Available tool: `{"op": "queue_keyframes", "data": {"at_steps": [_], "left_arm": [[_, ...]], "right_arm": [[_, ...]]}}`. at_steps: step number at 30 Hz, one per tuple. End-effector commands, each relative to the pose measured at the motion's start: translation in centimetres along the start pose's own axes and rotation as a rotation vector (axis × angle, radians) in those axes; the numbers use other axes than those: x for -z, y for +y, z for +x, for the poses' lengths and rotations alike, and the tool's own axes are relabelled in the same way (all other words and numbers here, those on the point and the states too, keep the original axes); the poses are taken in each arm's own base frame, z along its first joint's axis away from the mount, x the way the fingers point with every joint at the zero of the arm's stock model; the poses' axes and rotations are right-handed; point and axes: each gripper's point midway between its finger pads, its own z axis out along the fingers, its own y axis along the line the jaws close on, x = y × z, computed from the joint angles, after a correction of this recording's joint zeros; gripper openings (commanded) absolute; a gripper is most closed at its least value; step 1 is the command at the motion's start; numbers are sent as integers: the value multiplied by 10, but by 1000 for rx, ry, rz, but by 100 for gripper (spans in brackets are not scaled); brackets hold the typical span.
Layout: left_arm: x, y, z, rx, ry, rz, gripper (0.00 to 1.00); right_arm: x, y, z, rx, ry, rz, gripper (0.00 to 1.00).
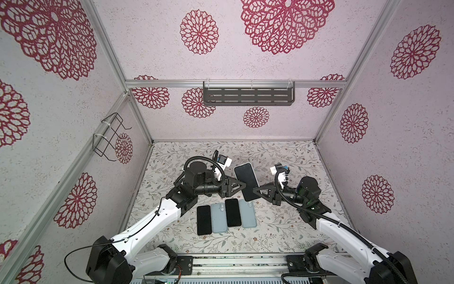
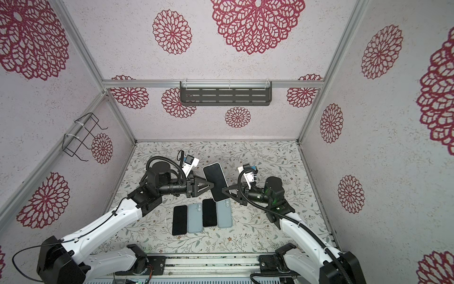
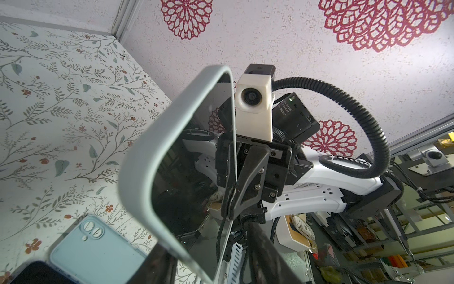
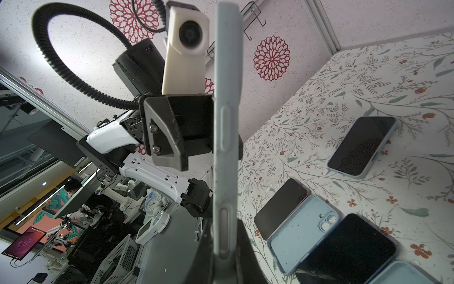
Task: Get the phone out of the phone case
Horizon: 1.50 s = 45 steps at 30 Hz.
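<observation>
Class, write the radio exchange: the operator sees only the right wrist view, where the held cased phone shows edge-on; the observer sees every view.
Operator: I only see one thin edge. Is it out of the case?
Observer: No. In the left wrist view the case wraps round the phone.
Operator: Which way does its face point?
Observer: The screen faces upward, toward the overhead camera, in both top views.

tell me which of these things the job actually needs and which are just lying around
In the job: cased phone, held in the air; right claw, shut on its edge; left claw at the opposite edge.
Lying about: two black phones, two light blue cases, another phone apart from them, wall shelf, wire rack.
</observation>
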Motion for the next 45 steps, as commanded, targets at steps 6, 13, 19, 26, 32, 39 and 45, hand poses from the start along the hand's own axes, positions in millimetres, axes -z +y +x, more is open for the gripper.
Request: {"op": "queue_keyframes", "data": {"at_steps": [6,13,19,26,32,39,45], "left_arm": [[7,-32,-27,-105,-77,81,47],[7,-39,-27,-104,-84,118,44],[10,-44,-29,-116,-96,138,42],[9,-43,-26,-111,-85,142,30],[9,-44,-24,-111,-78,145,18],[10,-42,-22,-107,-74,129,3],[14,-35,-30,-94,-124,57,0]], "right_arm": [[2,9,-5,51,-25,-27,0],[1,7,-4,42,-30,-33,0],[1,4,-2,35,-30,-36,0],[0,2,-1,30,-27,-31,0],[-1,-2,1,20,-19,-21,0],[-2,-5,1,21,-9,-9,0],[-2,-8,-5,19,-39,17,36]]}}
